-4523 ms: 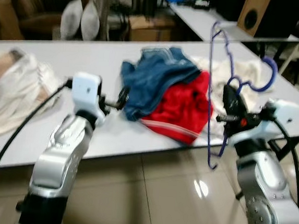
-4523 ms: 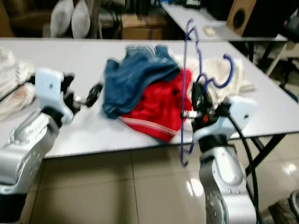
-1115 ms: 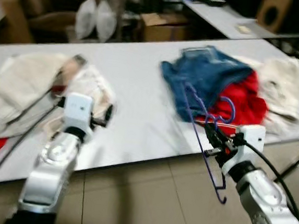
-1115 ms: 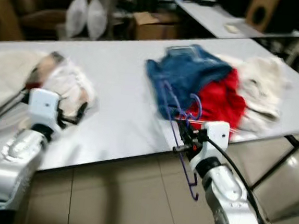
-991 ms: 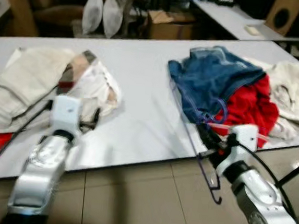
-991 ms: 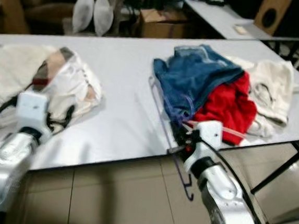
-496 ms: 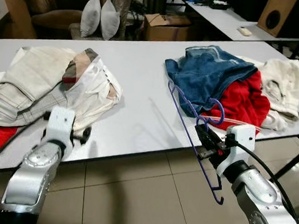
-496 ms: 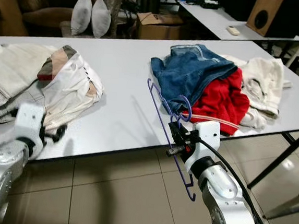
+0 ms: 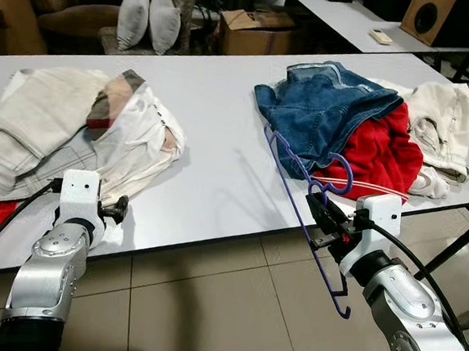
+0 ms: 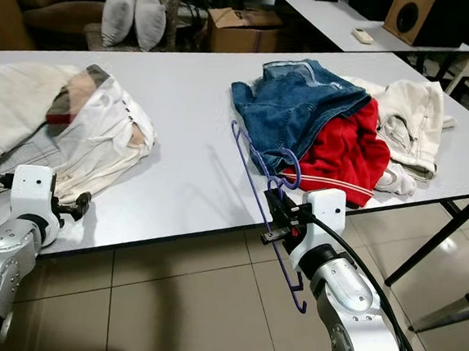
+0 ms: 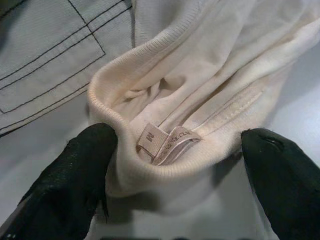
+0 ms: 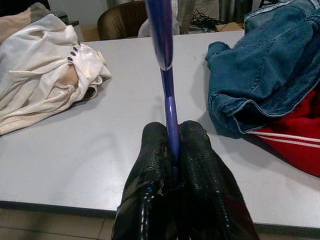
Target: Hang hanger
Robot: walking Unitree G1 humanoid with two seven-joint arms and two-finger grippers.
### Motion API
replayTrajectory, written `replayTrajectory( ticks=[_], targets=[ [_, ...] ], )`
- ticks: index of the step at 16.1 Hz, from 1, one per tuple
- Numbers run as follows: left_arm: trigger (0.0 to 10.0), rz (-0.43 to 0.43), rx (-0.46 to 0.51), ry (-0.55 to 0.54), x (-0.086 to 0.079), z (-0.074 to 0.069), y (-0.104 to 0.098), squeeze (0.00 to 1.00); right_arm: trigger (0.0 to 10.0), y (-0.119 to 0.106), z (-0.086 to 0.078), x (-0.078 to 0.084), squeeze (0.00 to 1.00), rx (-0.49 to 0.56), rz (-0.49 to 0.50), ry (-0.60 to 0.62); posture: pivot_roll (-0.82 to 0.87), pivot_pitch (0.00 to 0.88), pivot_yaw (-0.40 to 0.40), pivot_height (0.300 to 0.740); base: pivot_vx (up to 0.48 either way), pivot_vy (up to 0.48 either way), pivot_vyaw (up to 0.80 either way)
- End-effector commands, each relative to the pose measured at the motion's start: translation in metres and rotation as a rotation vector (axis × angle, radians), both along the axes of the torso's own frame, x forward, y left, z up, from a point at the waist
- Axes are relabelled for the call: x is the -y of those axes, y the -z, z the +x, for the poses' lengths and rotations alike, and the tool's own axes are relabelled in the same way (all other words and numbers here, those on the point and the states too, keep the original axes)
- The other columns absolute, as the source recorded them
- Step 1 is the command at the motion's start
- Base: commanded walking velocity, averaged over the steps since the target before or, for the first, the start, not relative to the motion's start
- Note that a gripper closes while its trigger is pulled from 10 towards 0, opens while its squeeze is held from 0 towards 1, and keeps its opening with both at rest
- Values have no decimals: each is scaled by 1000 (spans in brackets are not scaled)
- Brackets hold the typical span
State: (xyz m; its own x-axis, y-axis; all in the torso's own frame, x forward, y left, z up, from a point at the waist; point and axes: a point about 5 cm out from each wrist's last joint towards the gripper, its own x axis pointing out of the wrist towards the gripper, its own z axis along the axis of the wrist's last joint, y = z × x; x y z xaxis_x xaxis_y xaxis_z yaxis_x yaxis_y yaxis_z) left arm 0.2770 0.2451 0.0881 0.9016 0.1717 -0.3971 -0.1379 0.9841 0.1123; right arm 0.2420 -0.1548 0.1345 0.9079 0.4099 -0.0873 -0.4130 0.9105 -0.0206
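Right gripper (image 12: 172, 165) clamped on the purple hanger (image 9: 298, 202) at the table (image 9: 217, 182) edge, left gripper (image 11: 175, 165) spread wide at the cream shirt (image 11: 200, 100) collar: looks like garment-loading step, next likely grip the collar and feed the hanger in.

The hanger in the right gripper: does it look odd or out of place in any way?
No. The purple hanger carries no garment and sits tilted, its lower end hanging past the table edge over the floor. The right gripper is shut on its thin bar. The left gripper is open at the collar of a cream garment.
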Motion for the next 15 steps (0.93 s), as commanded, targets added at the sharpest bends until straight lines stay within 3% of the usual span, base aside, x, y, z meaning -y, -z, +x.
replayTrajectory(
  ticks=[1,2,9,12,15],
  targets=[
    [2314,-12,18,-6,-1,3,-2,0,10000,-1,1,1,0,14,-16,0,-46,14,23,740,0,0,0],
    [0,-15,23,0,0,3,-2,0,10000,0,1,1,0,14,-18,0,-46,13,24,740,0,0,0],
    [0,-45,63,166,18,4,-5,0,10000,1,0,2,0,14,-37,4,-50,19,22,740,0,0,0],
    [0,2,49,276,27,1,-4,0,10000,2,-1,2,0,10,-47,3,-52,21,19,740,0,0,0],
    [0,-6,42,331,31,0,-2,0,10000,2,-1,3,0,8,-54,2,-55,20,17,740,0,0,0]
  ],
)
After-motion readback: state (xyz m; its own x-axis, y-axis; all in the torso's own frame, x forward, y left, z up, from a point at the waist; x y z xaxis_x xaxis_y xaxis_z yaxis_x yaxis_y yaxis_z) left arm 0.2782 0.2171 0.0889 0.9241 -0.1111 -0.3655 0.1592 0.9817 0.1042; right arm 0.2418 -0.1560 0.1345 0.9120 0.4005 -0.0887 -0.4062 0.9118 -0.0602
